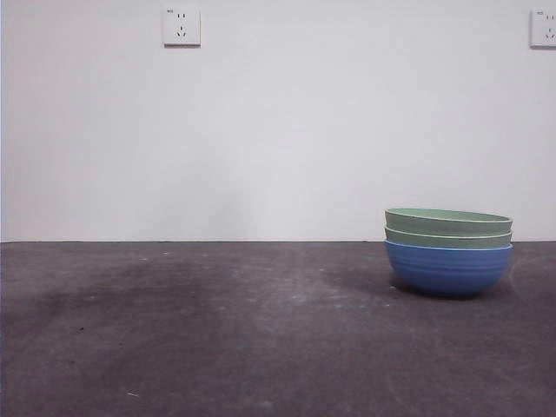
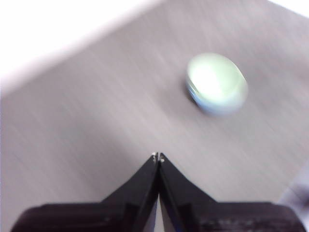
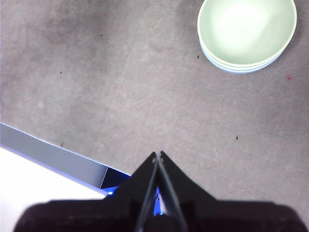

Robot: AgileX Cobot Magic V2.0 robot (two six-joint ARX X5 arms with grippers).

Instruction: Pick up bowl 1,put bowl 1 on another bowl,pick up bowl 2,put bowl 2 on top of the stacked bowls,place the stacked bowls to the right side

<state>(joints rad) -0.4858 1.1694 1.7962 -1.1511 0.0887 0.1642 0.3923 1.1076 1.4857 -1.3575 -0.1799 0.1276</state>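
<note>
Stacked bowls point(image 1: 448, 252) on the table's point(image 1: 217, 330) right, well apart from left gripper point(image 2: 158, 155) and right gripper point(image 3: 157, 153), both pressed together.

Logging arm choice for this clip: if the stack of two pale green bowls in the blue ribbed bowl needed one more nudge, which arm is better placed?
Probably right. The right gripper, shut and empty, views the stack of two pale green bowls in the blue ribbed bowl sharply; the left gripper, also shut, has a blurred view.
</note>
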